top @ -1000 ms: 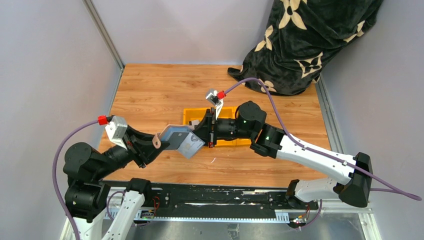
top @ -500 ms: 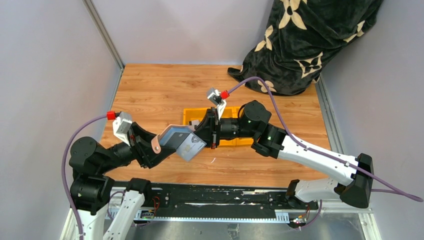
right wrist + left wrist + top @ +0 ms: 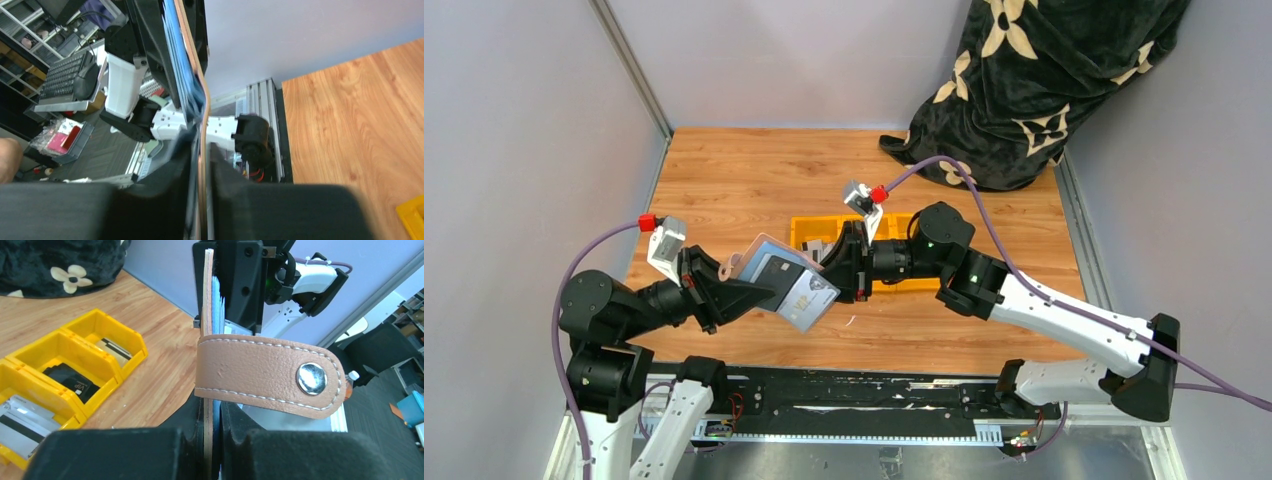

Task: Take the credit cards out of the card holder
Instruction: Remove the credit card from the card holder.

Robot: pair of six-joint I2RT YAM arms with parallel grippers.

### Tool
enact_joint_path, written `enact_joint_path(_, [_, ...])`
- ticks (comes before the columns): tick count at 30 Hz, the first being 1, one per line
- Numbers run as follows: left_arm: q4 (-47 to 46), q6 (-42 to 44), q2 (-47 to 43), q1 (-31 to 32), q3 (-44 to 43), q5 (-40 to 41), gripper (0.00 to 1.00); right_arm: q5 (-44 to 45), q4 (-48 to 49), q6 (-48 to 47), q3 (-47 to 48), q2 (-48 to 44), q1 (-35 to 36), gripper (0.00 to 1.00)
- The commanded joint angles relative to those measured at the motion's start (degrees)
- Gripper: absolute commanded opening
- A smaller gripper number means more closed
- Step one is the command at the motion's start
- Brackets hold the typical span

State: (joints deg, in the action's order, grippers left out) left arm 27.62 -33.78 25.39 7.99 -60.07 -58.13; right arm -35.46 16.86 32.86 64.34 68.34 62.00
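Note:
The card holder (image 3: 786, 285), grey-blue with a tan tab (image 3: 265, 372), hangs above the table between both arms, opened with its inside facing up. Credit cards (image 3: 809, 300) show in its slots, a whitish one beside a dark one. My left gripper (image 3: 742, 290) is shut on the holder's left edge; in the left wrist view its jaws (image 3: 214, 412) pinch the thin tan-and-blue edge. My right gripper (image 3: 842, 275) is opening slightly at the opposite edge, and the right wrist view shows that edge (image 3: 201, 155) between the jaws, with the card holder (image 3: 182, 75) running up to the left gripper.
A row of yellow bins (image 3: 809, 230) stands on the wooden table behind the right gripper; in the left wrist view the bins (image 3: 75, 347) hold a grey card (image 3: 22, 422), a black item and another card. A black flowered cloth (image 3: 1034, 80) fills the far right corner.
The holder has opened wider and tilted so that its inside and cards face up. Both grippers have shifted slightly right, and the left gripper has regripped the holder's edge.

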Motion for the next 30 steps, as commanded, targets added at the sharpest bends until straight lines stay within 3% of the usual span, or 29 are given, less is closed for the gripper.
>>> enact_joint_path(1, [-3.4, -2.0, 0.7, 0.1, 0.1, -2.2, 0.00, -0.2, -7.8, -3.5, 1.3, -3.6, -1.5, 0.29])
enact_joint_path(5, [-4.2, -2.7, 0.7, 0.1, 0.1, -3.7, 0.00, 0.7, -14.4, -5.1, 1.6, -7.1, -5.0, 0.60])
enact_joint_path(10, [-4.5, -2.8, 0.5, 0.1, 0.2, -4.4, 0.00, 2.6, -14.4, -4.3, 0.8, -11.9, -8.0, 0.72])
enact_joint_path(16, [-6.8, -5.2, 0.5, 0.1, 0.9, -5.9, 0.00, -4.5, -5.4, 2.4, 1.0, -8.5, -8.0, 0.79])
enact_joint_path(22, [-8.0, -6.3, 0.1, 0.1, 1.4, -6.0, 0.00, -7.7, 1.0, 5.2, 0.0, -5.0, -6.9, 0.79])
enact_joint_path(24, [-8.6, -6.8, 0.1, 0.1, 1.6, -5.9, 0.00, -7.9, 1.9, 5.2, 0.1, -4.3, -6.1, 0.74])
enact_joint_path(30, [-13.7, -12.4, -0.1, 0.1, 4.7, -5.8, 0.00, -9.9, 0.2, 5.0, 1.9, -2.3, -4.6, 0.41])
